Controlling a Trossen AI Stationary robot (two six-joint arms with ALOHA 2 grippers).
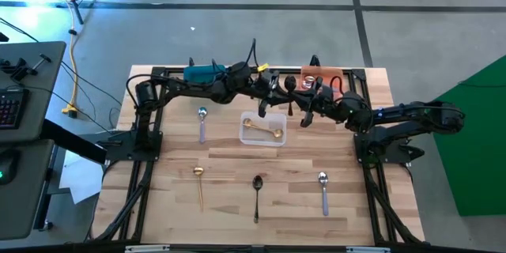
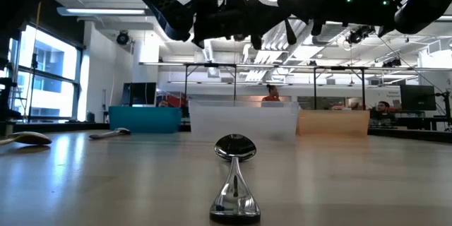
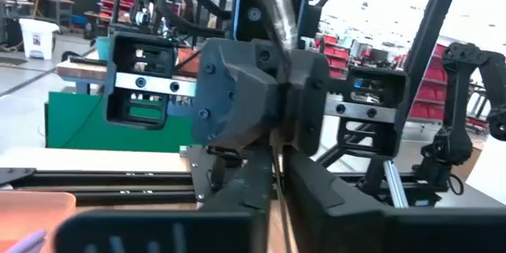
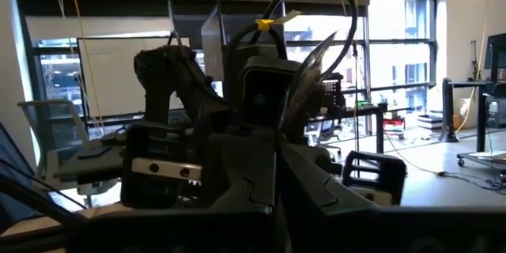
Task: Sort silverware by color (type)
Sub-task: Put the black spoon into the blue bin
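Observation:
Both grippers meet in the air above the clear bin [image 1: 263, 137], which holds gold spoons [image 1: 261, 129]. My left gripper [image 1: 265, 104] reaches in from the left and my right gripper [image 1: 303, 115] from the right; each is shut, and they face each other. A slim dark spoon [image 4: 316, 63] rises from the place where the fingertips meet. It shows as a blurred strip, the same spoon [image 3: 277, 12], in the left wrist view. On the table lie a lilac-handled spoon [image 1: 202, 123], a gold spoon [image 1: 199, 183], a black spoon [image 1: 257, 194] and another lilac-handled spoon [image 1: 323, 190]. My left gripper pinches a thin stem of the spoon [image 3: 277, 175] between its two fingers, which lie across it. The spoon is lifted clear of the table and runs away from the fingertips. Which end of the spoon this is does not show. My right gripper pinches the dark spoon's slim stem [image 4: 278, 156] between its two fingers, which lie across it. The bowl end [image 4: 320, 55] stands away from the fingertips, clear of the table. How far back the stem reaches does not show.
A blue bin [image 1: 204, 72] and an orange bin [image 1: 320, 74] stand along the far edge, left and right of the clear bin. Something lilac [image 3: 24, 241] lies in the orange bin. Black frame rails [image 1: 142, 166] run along both table sides. People show in the room behind.

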